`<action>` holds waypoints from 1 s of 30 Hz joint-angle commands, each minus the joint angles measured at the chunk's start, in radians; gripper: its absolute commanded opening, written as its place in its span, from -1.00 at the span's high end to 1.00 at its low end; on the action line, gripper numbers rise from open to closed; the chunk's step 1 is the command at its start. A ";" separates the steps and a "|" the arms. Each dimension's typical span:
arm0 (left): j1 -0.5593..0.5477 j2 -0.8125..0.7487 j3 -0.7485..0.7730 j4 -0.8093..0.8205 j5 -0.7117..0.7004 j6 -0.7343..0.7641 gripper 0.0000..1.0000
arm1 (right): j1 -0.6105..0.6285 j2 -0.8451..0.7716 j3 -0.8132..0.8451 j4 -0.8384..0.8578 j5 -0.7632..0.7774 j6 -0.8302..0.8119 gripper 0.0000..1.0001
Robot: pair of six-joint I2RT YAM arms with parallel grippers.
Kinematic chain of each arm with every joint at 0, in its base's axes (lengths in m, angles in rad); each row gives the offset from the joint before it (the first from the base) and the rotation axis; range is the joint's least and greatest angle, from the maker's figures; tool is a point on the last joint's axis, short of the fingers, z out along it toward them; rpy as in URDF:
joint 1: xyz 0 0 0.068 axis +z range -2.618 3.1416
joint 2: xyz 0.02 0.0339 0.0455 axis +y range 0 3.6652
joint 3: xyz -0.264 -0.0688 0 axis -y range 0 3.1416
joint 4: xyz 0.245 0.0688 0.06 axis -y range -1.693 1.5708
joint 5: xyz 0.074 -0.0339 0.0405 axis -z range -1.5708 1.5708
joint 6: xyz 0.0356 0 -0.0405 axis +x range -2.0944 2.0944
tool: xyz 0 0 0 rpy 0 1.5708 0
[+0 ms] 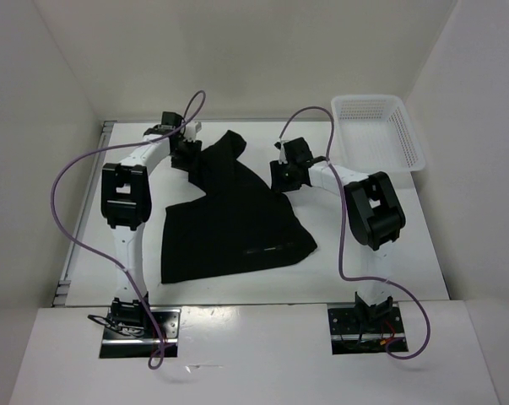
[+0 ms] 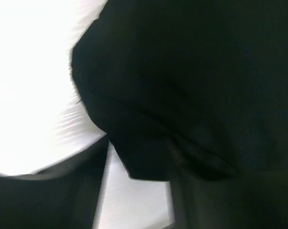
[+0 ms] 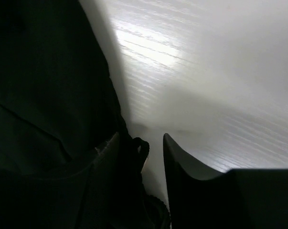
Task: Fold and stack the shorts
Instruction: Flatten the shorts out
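**Top external:** You had the shorts [image 1: 237,228] lying mid-table [image 1: 381,253], mostly flat, with one part reaching toward the far left. Your left gripper [image 1: 185,153] sat at that far end. Your right gripper [image 1: 281,175] was at the cloth's right edge. A white basket [image 1: 376,131] stood in the far right corner, apart from the cloth.

**Left wrist:** Black fabric filled most of the view, and a fold hung between the parted jaws. You could not tell whether it was pinched.

**Right wrist:** The claw was released, jaws apart. The hem lay against one finger [image 3: 105,157], with bare table showing before the other.
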 commanded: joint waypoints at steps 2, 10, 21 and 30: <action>-0.006 0.034 0.009 0.000 0.115 0.009 0.15 | 0.008 -0.009 0.014 0.044 -0.092 0.003 0.16; -0.006 -0.083 -0.104 -0.023 0.137 0.009 1.00 | 0.008 -0.009 0.032 0.044 -0.160 -0.043 1.00; 0.048 -0.432 -0.342 -0.041 -0.170 0.009 1.00 | -0.041 -0.070 0.164 0.044 0.174 -0.043 1.00; -0.025 -0.540 -0.493 -0.041 -0.260 0.009 1.00 | -0.041 -0.183 0.145 0.023 0.192 -0.072 1.00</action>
